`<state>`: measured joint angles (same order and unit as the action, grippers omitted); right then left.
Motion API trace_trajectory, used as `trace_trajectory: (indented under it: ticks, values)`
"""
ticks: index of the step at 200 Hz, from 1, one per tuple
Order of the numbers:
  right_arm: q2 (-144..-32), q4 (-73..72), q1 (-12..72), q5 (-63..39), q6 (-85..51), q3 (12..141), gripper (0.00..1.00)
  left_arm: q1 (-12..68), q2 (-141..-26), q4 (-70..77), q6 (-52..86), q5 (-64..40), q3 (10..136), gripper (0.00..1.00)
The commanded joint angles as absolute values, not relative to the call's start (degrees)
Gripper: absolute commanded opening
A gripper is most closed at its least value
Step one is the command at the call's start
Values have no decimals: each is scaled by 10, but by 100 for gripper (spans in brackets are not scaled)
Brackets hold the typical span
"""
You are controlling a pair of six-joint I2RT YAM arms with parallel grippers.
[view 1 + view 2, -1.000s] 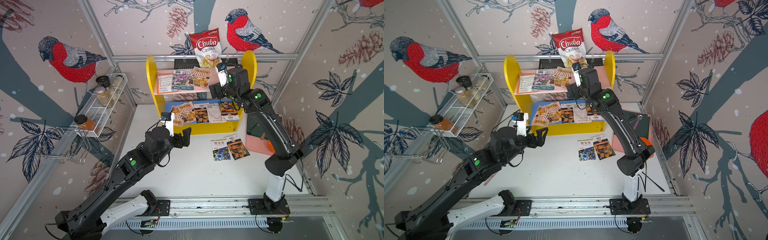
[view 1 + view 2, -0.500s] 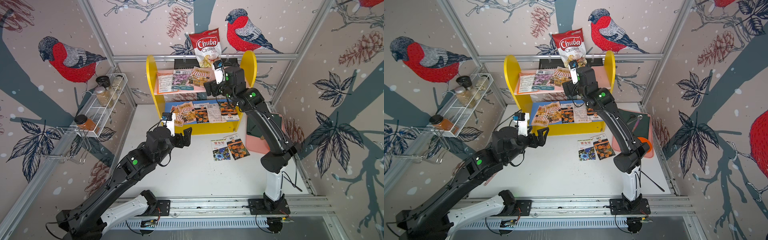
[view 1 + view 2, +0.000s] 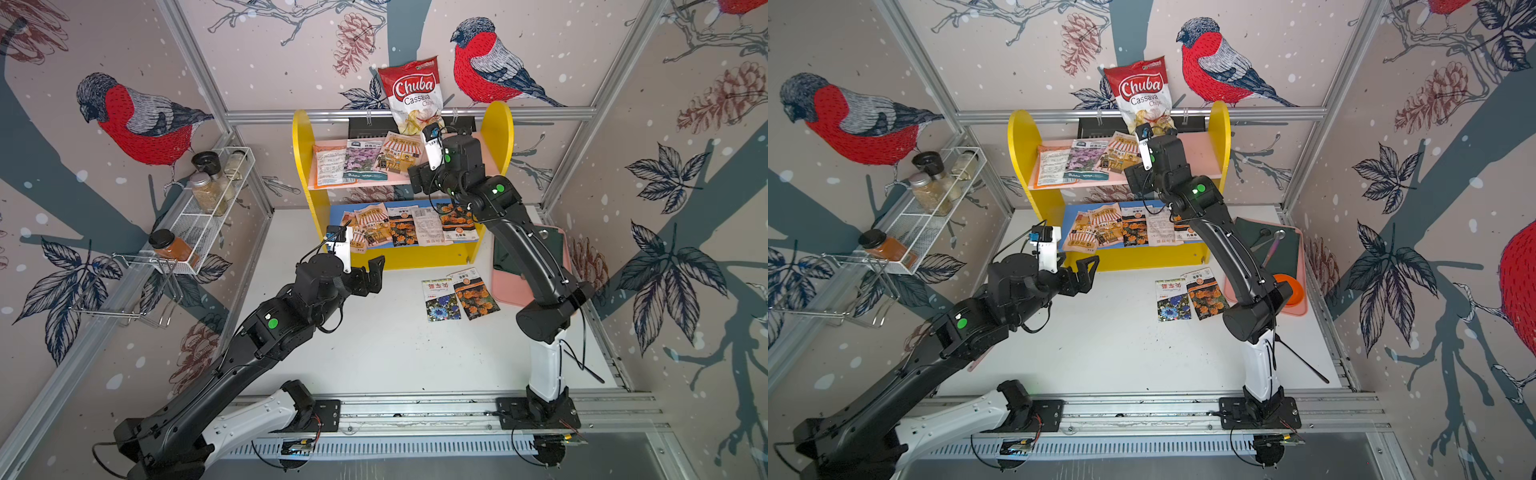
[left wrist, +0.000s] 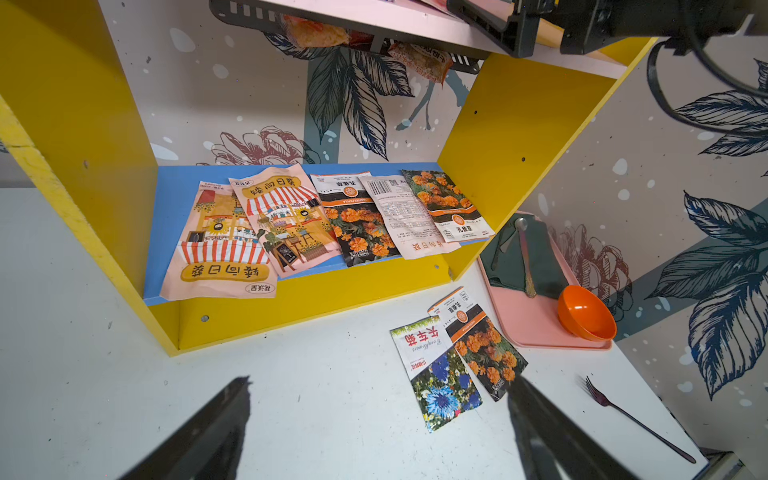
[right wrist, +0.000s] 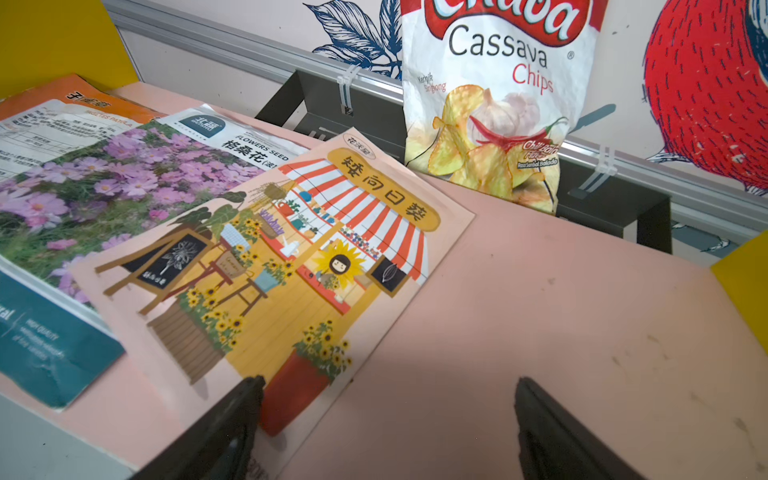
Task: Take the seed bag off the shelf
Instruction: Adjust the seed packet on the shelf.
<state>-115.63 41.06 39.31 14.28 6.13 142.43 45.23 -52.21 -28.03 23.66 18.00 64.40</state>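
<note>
1. Shelf (image 3: 301, 166) sits upper middle of the frame in both top views, against the back wall. It has yellow sides, a pink upper board (image 5: 540, 311) and a blue lower board (image 4: 174, 199).
2. Three seed bags lie flat and overlapping on the pink board: a text-side one at the left, a purple-flower bag (image 3: 363, 160) in the middle, and the awning seed bag (image 3: 399, 151) right of it. None is off the shelf yet.
3. Right gripper (image 5: 386, 399) hangs over the pink board's front edge, jaws wide apart, nothing between them. In the right wrist view one finger (image 5: 232, 415) overlaps the awning seed bag's near corner; can't tell if it touches.
4. Left gripper (image 4: 379, 386) is mid-frame in the top views, in front of the shelf's lower left, above the table (image 3: 374, 353), jaws spread and empty too.
5. Five more bags fan along the blue board.
6. A blue-flower bag (image 3: 440, 299) and an orange-flower bag (image 3: 476, 293) lie side by side on the table, right of center, beside a pink tray (image 4: 536, 328) with an orange bowl (image 4: 586, 313).
7. A chips bag (image 3: 413, 95) hangs at top center, above the shelf.
</note>
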Motion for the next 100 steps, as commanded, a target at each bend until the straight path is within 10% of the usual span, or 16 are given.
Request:
trace_trajectory:
  ticks: [1,100]
  values:
    - [-1149,433,394,160,77,1421,95,451,-522,-261,238,175,643,96]
    - [-1068,435,394,168,86,1338,94,451,-519,-254,237,176,640,96]
